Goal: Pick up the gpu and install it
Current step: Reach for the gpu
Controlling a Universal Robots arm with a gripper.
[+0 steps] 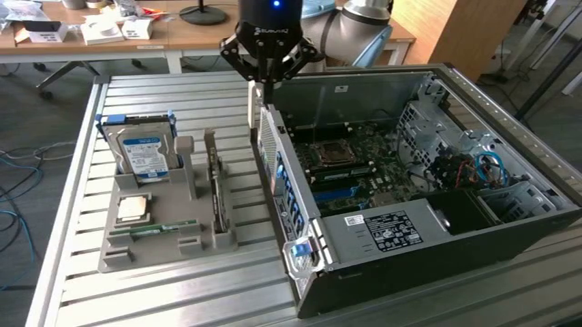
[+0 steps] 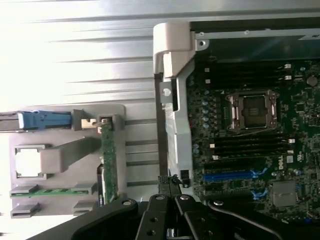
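At the exterior view's near left, the gpu (image 1: 217,187) stands on edge in its grey holder (image 1: 136,262), untouched. Farther back, the gripper (image 1: 266,83), closed together and empty, hangs above the wall of the case (image 1: 454,269). A clean pick wants it squared across the card's thin edge.

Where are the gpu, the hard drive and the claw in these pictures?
gpu (image 1: 217,187): exterior view, on the middle of the upright card's dark side.
hard drive (image 1: 146,155): exterior view, on its blue-white label.
claw (image 1: 267,87): exterior view, midway between its shut fingertips.
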